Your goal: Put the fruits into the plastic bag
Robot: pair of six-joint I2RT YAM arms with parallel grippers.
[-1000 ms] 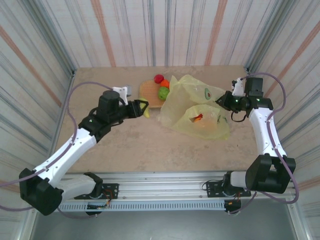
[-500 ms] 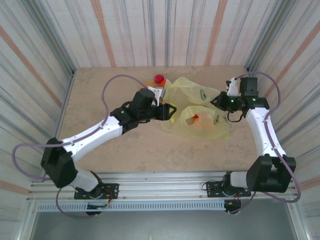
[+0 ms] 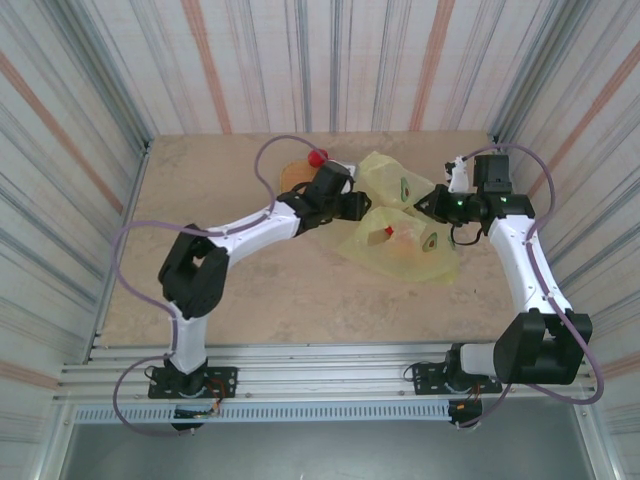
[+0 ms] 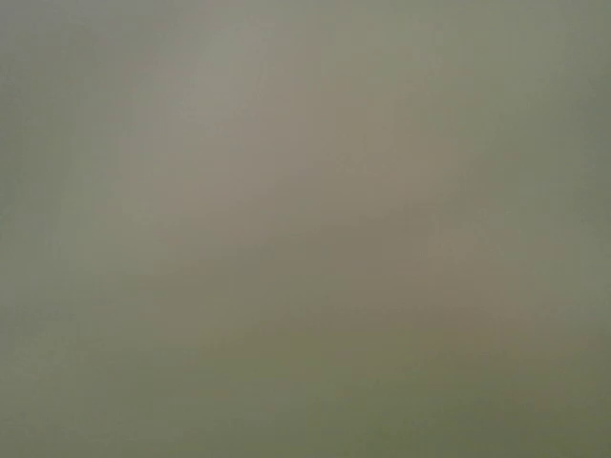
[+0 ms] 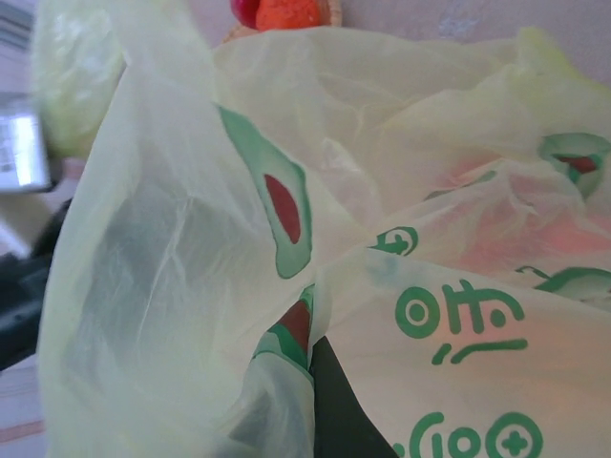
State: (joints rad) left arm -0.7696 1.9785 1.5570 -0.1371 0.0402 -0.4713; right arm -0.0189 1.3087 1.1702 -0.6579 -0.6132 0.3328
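The yellow-green plastic bag point(image 3: 400, 245) with avocado prints lies crumpled at centre right. My right gripper point(image 3: 427, 204) is shut on its upper rim; in the right wrist view a dark finger point(image 5: 342, 415) pinches the film point(image 5: 286, 286). A red-orange fruit point(image 3: 388, 233) glows through the bag. My left gripper point(image 3: 358, 207) is at the bag's left edge with its fingertips in plain view. Its wrist view is a plain greenish blur. A red fruit point(image 3: 318, 157) point(image 5: 246, 10) and an orange one point(image 5: 291, 11) sit behind the bag.
The wicker tray point(image 3: 292, 176) lies at the back centre, mostly under my left arm. A blurred green round shape point(image 5: 72, 76) shows at the right wrist view's upper left. Striped walls close in the table on three sides.
My left arm swung right from the table's left-middle to the bag's left edge, with a yellow-green fruit at its fingertips in the earlier frames. The right gripper drew the bag rim slightly leftward.
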